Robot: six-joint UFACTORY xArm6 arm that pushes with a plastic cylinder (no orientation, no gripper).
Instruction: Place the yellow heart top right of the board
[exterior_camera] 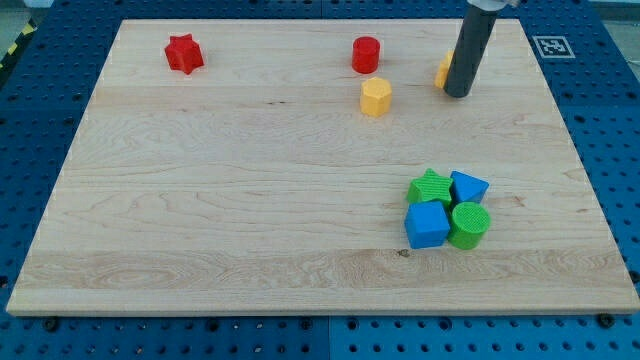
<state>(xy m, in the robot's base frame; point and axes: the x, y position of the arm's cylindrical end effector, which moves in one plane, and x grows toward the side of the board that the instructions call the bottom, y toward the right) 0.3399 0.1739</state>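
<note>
A yellow block (443, 71), mostly hidden behind my rod, sits near the view's top right of the wooden board (250, 200); its shape cannot be made out. My tip (458, 95) rests on the board right beside it, on its right side, touching or nearly touching. A second yellow block (375, 97), hexagon-like, lies to the left of the tip.
A red cylinder (366, 54) stands at the top middle and a red star (184, 53) at the top left. A cluster of a green star (430, 186), a blue triangle-like block (468, 186), a blue cube (427, 224) and a green cylinder (469, 224) sits at lower right.
</note>
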